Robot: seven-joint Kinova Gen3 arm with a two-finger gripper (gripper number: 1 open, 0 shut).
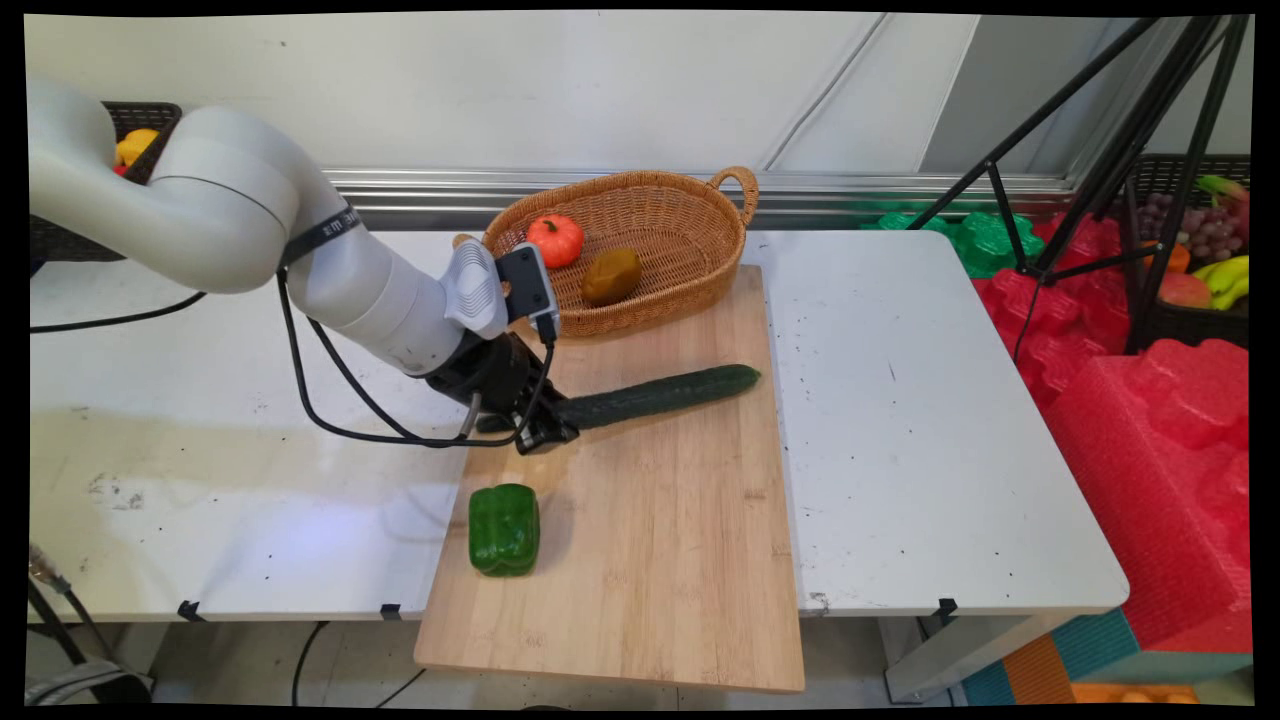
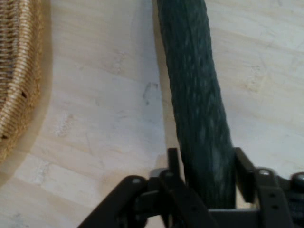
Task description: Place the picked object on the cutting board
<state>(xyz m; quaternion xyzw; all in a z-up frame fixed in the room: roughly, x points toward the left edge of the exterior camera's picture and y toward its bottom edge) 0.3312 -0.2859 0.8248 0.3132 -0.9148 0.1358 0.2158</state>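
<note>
Nearest the bottom of the main view, on the left part of the wooden cutting board [image 1: 650,560], sits a green bell pepper [image 1: 504,529], well clear of the action. Just above it, mid-frame, lies the cucumber [image 1: 655,395], flat on the board, its long axis running from lower left up to the right, the free tip pointing toward the board's right edge. And the gripper [image 1: 540,432] is right down on the cucumber's left end! From the hand view it's plain: the cucumber [image 2: 197,109] runs straight up the picture between the two fingers [image 2: 173,159], one on each flank, jaws closed in to the cucumber's width and pressing its sides. It's got a grip while the cucumber rests on the wood.

Over on the left, the white arm [image 1: 250,230] sweeps in from the upper left edge, slanting down to the right, wrist bent low over the board, black cables [image 1: 330,400] looping beneath it.

Farther up, at the board's far end, the wicker basket [image 1: 690,200] holds a small orange pumpkin [image 1: 555,239] and a brown potato [image 1: 611,276]; its woven wall [image 2: 14,80] shows at the hand view's left edge.
</note>
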